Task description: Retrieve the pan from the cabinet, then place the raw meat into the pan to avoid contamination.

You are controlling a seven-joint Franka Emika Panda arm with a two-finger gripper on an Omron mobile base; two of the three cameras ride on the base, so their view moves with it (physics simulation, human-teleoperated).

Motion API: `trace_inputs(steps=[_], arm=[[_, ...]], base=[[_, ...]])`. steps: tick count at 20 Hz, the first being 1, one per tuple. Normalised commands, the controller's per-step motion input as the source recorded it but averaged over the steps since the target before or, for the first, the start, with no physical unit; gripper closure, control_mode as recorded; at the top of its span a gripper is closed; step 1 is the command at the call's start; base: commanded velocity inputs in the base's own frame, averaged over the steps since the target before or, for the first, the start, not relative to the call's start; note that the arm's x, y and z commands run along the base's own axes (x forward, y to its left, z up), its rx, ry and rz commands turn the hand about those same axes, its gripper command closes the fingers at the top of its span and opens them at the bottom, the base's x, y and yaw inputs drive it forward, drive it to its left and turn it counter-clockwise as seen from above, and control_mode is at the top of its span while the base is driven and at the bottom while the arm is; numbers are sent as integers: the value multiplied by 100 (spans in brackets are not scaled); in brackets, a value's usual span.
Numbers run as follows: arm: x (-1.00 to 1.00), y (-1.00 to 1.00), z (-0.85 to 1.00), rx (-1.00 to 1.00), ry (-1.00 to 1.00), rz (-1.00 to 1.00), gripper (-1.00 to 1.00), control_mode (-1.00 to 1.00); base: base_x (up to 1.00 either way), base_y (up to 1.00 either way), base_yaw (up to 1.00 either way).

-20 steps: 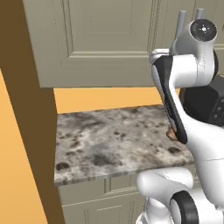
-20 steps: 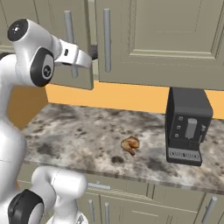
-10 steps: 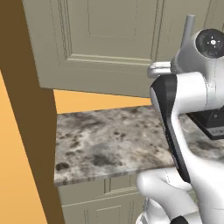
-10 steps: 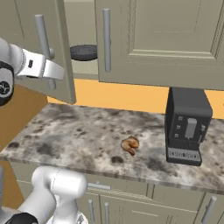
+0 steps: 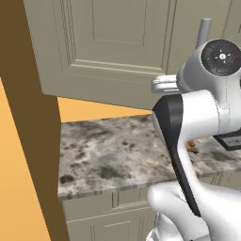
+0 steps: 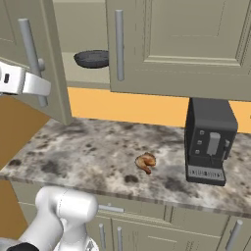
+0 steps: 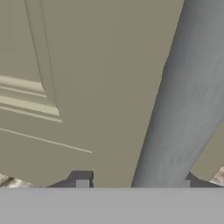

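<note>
The cabinet's (image 6: 186, 44) left door (image 6: 29, 54) stands partly open. My gripper (image 6: 45, 89) is at that door's grey bar handle (image 6: 32, 59). In the hand view the bar handle (image 7: 183, 109) passes between my fingertips (image 7: 82, 183), which stand wider than the bar, so the gripper (image 7: 134, 183) is open around it. The dark round pan (image 6: 93, 59) sits on the cabinet shelf behind the opened door. The brownish-orange raw meat (image 6: 146, 163) lies on the speckled countertop (image 6: 88, 152), and a bit of the meat (image 5: 190, 145) peeks from behind my arm in the left base view.
A black box-shaped coffee machine (image 6: 210, 142) stands on the counter right of the meat. The cabinet's right door is closed, its handle (image 6: 119, 44) close to the pan. A tall brown panel (image 5: 28, 117) bounds the counter on the left. Base cabinets (image 6: 147, 220) lie below.
The left cabinet door has swung further open toward me, uncovering the pan on the shelf. My hand moved left with the handle, and the jaws are still around it.
</note>
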Motion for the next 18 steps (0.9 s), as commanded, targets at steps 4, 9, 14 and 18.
trace_inputs(steps=[4, 9, 14, 18], arm=[[-17, 2, 0, 0, 0, 0, -100, -100], [-50, 0, 0, 1, 0, -4, -100, -100], [-85, -3, 2, 6, -2, -2, -100, -100], [-54, -45, 15, 26, 3, -10, -100, -100]], base=[[0, 0, 0], [0, 0, 0], [0, 0, 0], [0, 0, 0]])
